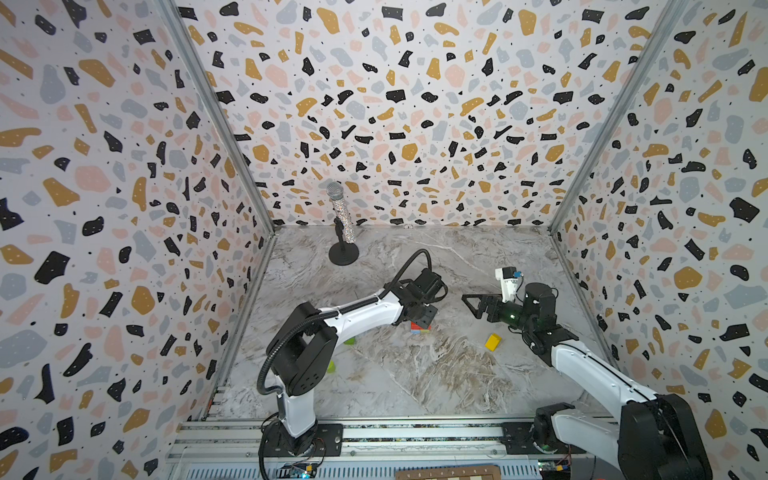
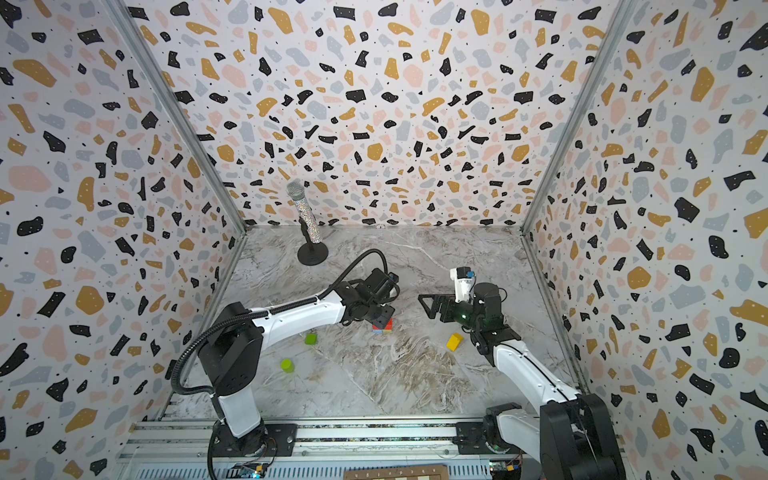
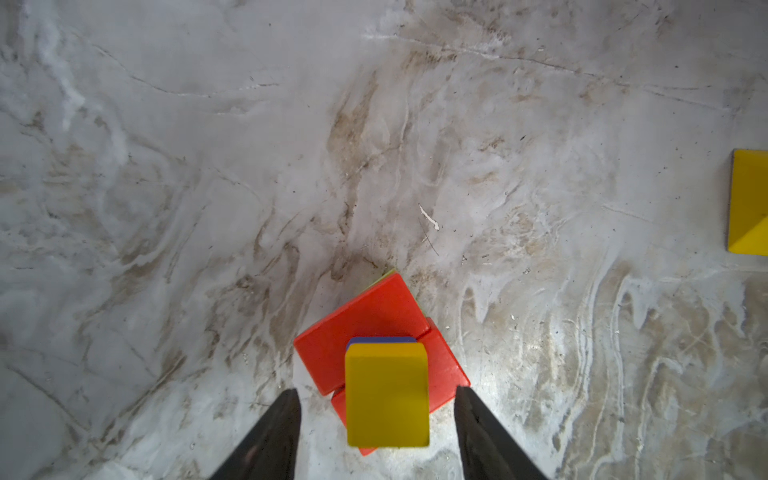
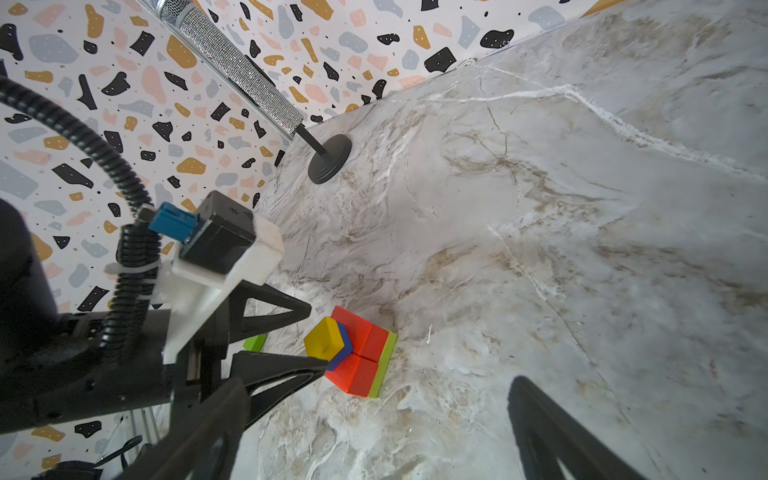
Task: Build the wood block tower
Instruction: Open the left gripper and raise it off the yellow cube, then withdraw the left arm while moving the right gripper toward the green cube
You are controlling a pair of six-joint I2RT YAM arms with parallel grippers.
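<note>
In both top views: tower (image 1: pixel 420 328) (image 2: pixel 383 327) near the middle of the bench (image 1: pixel 415 374), mostly hidden beneath the left end effector (image 1: pixel 426 316), pointed down at a tilt over it. Right end effector (image 1: pixel 471 306) at 3 o'clock of the tower, well apart from it, raised off the bench and aimed toward 9 o'clock. Yellow brick (image 1: pixel 493 342) lying at 4 o'clock of the tower. Green cube (image 2: pixel 310 338) at 9 o'clock and green cylinder (image 2: pixel 286 365) at 8 o'clock, both well apart from the tower. Microphone (image 1: pixel 343 216) on its stand at 11 o'clock, near the back wall. Left wrist view: straight down onto the tower, yellow cap (image 3: pixel 387 395) on a blue piece (image 3: pixel 380 340), over two red blocks (image 3: pixel 361 328) laid side by side. Fingers (image 3: pixel 270 432) parted to a middling width, one on each side of the cap, bare gap on both sides, holding nothing. Yellow brick cut off at the picture's edge. Right wrist view: same stack, with a lime base (image 4: pixel 386 357) under the reds. Left end effector's fingers straddling the cap; contact impossible to judge from here. Right end effector's own fingers (image 4: pixel 552 432) spread wide, holding nothing.
</note>
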